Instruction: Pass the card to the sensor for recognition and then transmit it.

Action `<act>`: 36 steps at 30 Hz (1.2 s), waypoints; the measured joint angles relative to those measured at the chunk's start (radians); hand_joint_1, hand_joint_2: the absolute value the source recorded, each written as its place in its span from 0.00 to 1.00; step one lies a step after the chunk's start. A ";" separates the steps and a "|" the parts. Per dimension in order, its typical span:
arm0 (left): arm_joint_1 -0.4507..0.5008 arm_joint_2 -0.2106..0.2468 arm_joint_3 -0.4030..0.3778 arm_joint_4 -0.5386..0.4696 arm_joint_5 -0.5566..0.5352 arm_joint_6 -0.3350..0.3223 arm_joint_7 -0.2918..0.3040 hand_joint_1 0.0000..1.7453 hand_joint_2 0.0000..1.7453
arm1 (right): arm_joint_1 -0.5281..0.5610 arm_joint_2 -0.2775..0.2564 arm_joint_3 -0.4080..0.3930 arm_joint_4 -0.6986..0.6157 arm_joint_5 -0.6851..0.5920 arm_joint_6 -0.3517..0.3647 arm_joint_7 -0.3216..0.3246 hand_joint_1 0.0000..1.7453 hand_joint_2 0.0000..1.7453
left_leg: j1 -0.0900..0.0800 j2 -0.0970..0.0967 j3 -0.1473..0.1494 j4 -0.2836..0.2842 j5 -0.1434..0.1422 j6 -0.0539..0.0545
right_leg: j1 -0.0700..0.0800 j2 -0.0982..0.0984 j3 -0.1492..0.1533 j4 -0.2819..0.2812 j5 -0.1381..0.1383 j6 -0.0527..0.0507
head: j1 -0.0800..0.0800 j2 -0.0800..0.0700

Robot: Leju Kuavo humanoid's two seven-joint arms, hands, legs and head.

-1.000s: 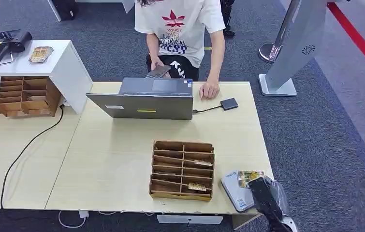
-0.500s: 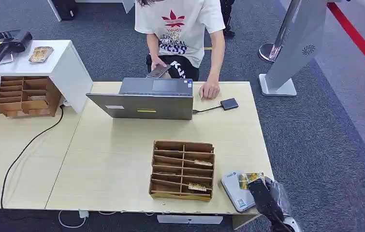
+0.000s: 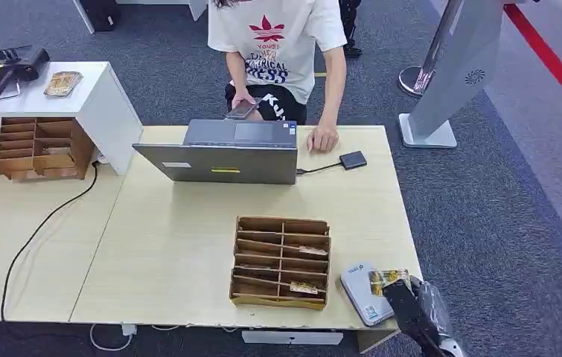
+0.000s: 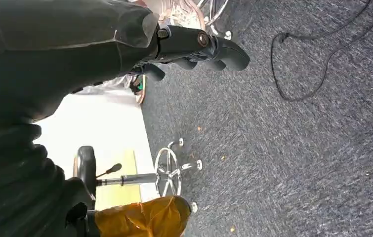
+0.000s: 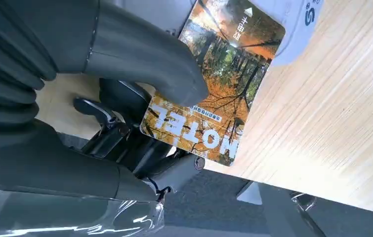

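Observation:
My right hand pinches an orange hotel card at the table's near right corner. The card hangs partly over the grey sensor pad, which lies flat beside the brown card organizer. In the right wrist view the thumb presses on the card, with darker fingers beneath it, and the sensor pad shows past the card's far end. My left hand hangs beside my body above the grey carpet, fingers open and holding nothing.
A person sits behind the laptop holding a phone, one hand resting on the table. A small black device is cabled to the laptop. A second organizer and a white stand are at the left.
My right hand has drawn back slightly toward the table's near edge with the card, so the card covers less of the sensor pad. The person still holds the phone.

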 joint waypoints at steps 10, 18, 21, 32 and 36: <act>0.000 0.000 0.000 0.000 0.011 0.002 -0.008 0.00 1.00 | 0.014 -0.009 0.000 -0.016 0.003 0.003 0.002 1.00 1.00 | 0.000 0.000 0.000 0.000 0.000 0.000 | 0.000 0.000 0.000 0.000 0.000 0.000 | 0.000 0.000; 0.000 0.000 0.000 0.000 0.015 0.005 -0.011 0.00 1.00 | 0.024 -0.027 0.002 -0.025 0.055 0.025 0.019 1.00 1.00 | 0.000 0.000 0.000 0.000 0.000 0.000 | 0.000 0.000 0.000 0.000 0.000 0.000 | 0.000 0.000; 0.000 0.000 0.000 0.000 0.017 0.006 -0.011 0.00 1.00 | 0.027 -0.029 0.004 -0.029 0.061 0.026 0.019 1.00 1.00 | 0.000 0.000 0.000 0.000 0.000 0.000 | 0.000 0.000 0.000 0.000 0.000 0.000 | 0.000 0.000; 0.000 0.000 0.000 0.000 0.021 0.006 -0.011 0.00 1.00 | 0.032 -0.033 0.011 -0.037 0.070 0.031 0.023 1.00 1.00 | 0.000 0.000 0.000 0.000 0.000 0.000 | 0.000 0.000 0.000 0.000 0.000 0.000 | 0.000 0.000; 0.000 0.000 0.000 0.000 0.025 0.006 -0.011 0.00 1.00 | 0.037 -0.041 0.028 -0.044 0.076 0.033 0.034 1.00 1.00 | 0.000 0.000 0.000 0.000 0.000 0.000 | 0.000 0.000 0.000 0.000 0.000 0.000 | 0.000 0.000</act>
